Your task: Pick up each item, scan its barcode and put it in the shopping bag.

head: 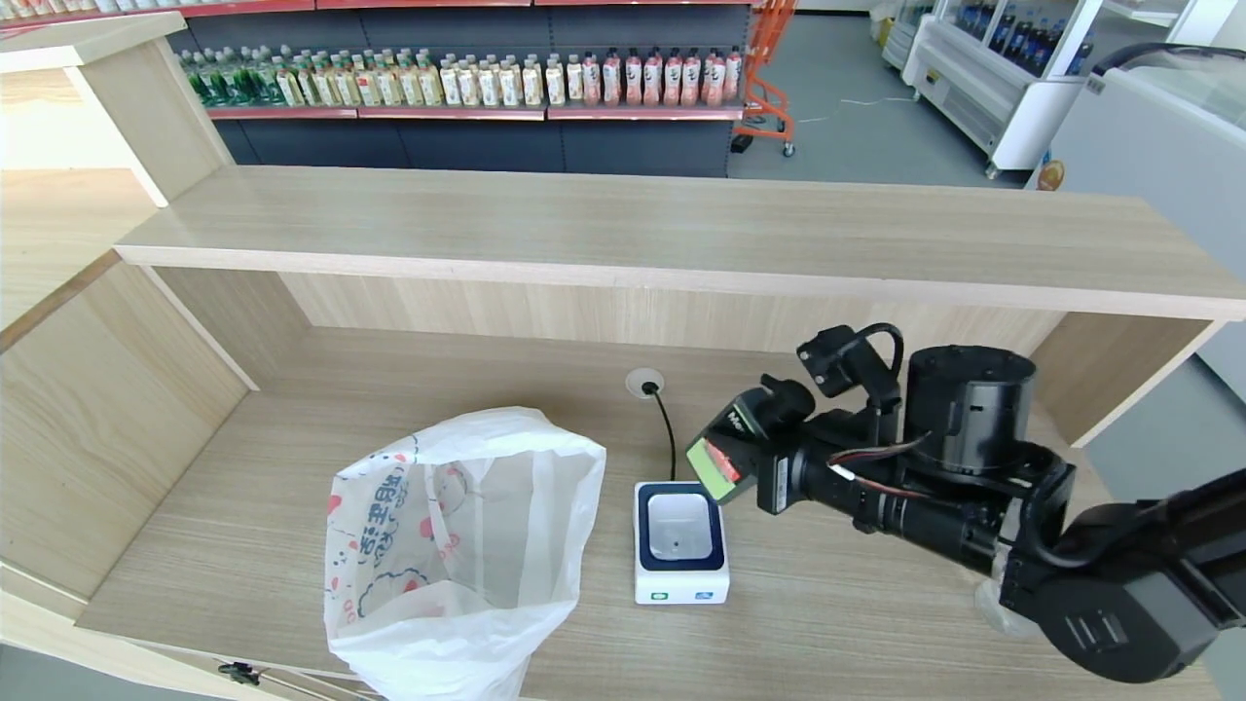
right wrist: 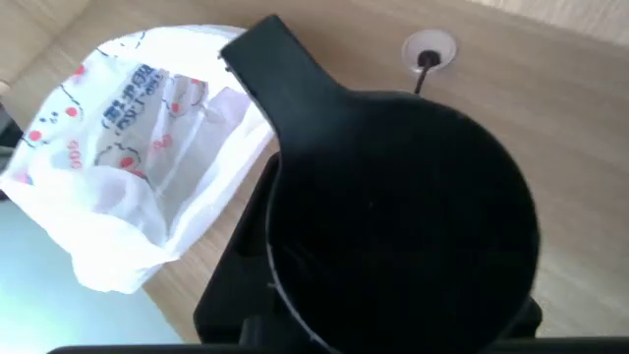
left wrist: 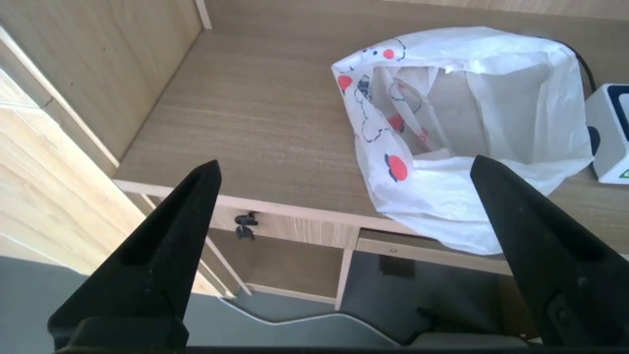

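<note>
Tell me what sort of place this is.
Probably a small shop's checkout: a barcode scanner and shopping bag on the counter, with shelves of bottled drinks behind.

shopping bag (head: 458,545) left on counter (head: 857,623) | scanner (head: 679,542) right of it | item (head: 718,467) in right end effector (head: 748,440) beside scanner

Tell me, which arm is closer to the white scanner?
Right. The right end effector holds a packet close by the scanner; the left end effector hangs open off the counter's near edge, past the bag.
</note>
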